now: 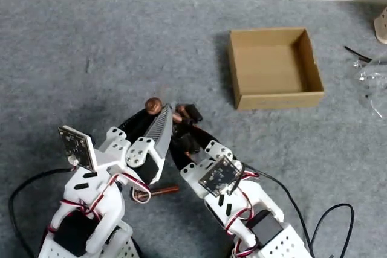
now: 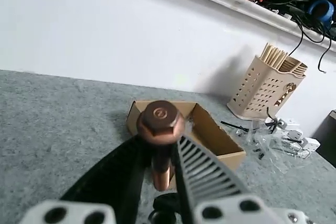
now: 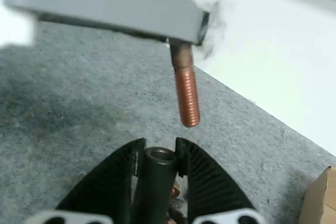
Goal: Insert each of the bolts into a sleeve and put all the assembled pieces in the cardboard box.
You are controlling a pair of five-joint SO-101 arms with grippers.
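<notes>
So that the bolt point(image 3: 185, 93) can drop straight in, the left hand point(image 2: 160, 150) clamps it head-up just above the sleeve point(image 3: 156, 182), which the right hand point(image 3: 160, 150) grips upright, short of the box point(image 1: 278, 99).

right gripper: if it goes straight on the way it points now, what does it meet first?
Probably the bolt, its threaded tip just ahead of the sleeve in the right gripper; alignment and depth unclear.
</notes>
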